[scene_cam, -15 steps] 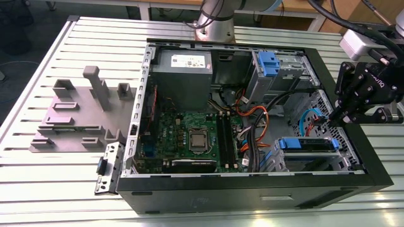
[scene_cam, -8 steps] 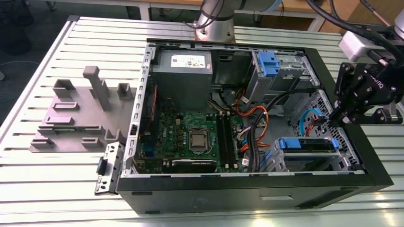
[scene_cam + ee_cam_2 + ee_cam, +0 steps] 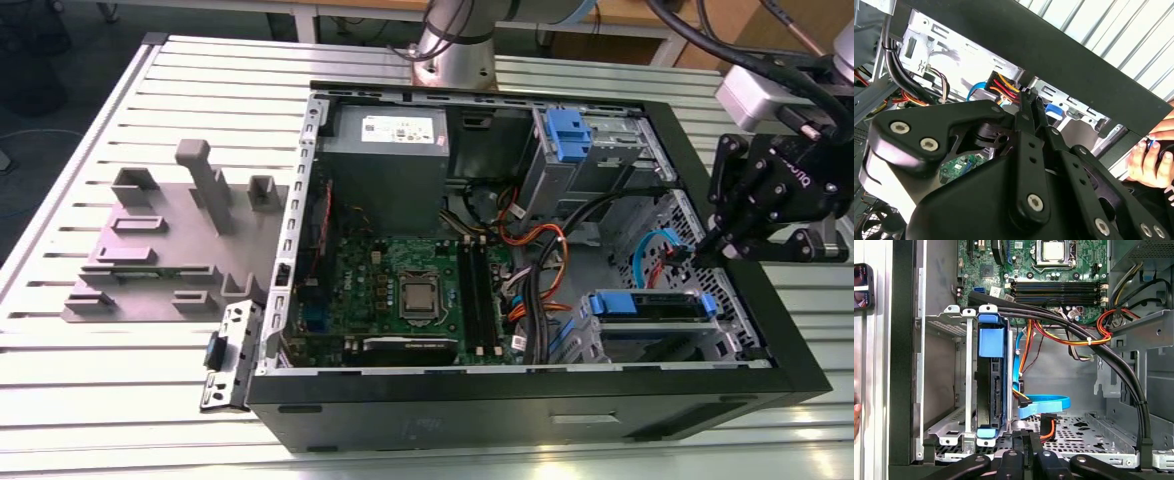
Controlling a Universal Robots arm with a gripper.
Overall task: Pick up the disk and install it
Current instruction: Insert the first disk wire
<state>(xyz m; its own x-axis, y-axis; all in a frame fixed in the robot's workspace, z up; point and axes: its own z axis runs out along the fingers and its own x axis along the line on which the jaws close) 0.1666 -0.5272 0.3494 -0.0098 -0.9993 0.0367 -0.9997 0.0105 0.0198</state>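
Gripper (image 3: 1027,436) linkage up close, jaws pinched together on a black cable connector, reaching down into the open computer case (image 3: 534,405) at the exterior view's right. Disk (image 3: 997,395) stands on edge in its blue caddy (image 3: 991,337), slotted in the drive cage (image 3: 945,320) just beside. Looks stiff, weighty and shock-sensitive; I'd grab the caddy's plastic frame.

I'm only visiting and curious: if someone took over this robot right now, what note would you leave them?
Gripper: shut, holding a black cable connector, close to the drive cage of the open computer case.
Disk: standing on edge in that cage.
Done: the disk sits in the cage, free of the gripper.
Left: cannot tell whether it is fully seated or cabled.
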